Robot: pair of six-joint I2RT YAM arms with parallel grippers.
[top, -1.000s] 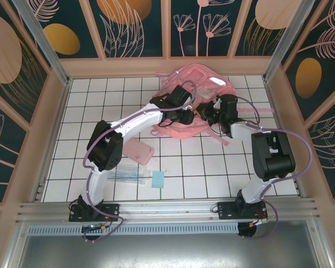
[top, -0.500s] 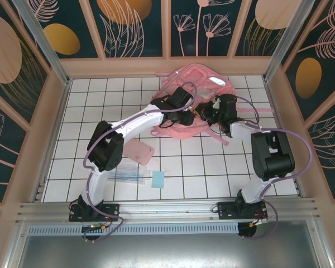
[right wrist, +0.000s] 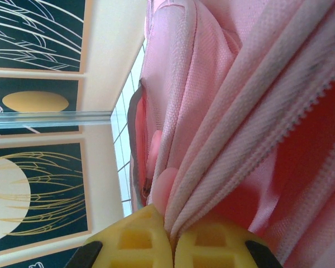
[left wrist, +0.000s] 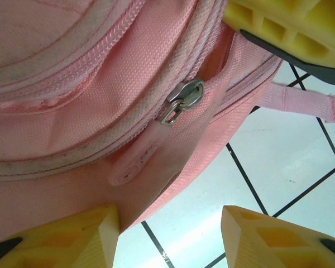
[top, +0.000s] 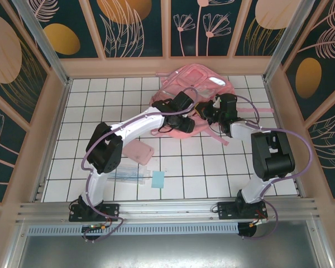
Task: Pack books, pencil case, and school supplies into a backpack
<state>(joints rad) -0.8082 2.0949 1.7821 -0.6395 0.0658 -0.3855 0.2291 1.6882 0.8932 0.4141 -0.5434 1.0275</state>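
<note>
backpack [top: 196, 84] sits upper centre of the top view: soft woven fabric with ribbed zip tape, looks light and floppy, so it'll likely bunch and slide on the glossy tiles [top: 100, 111] unless anchored. right gripper [right wrist: 170, 230] has its fingers pressed together, pinching a zip-edge seam, a decent anchor. left gripper [left wrist: 168, 237] is spread wide just below the metal zipper slider [left wrist: 184, 96]; best hold looks like the pale rubbery pull tab [left wrist: 135, 164], small and bendy

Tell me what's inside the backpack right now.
Only pink lining shows in the gap by the right fingers; fabric covers the rest of the backpack. The pencil case, packet and blue pad lie outside on the table.
</note>
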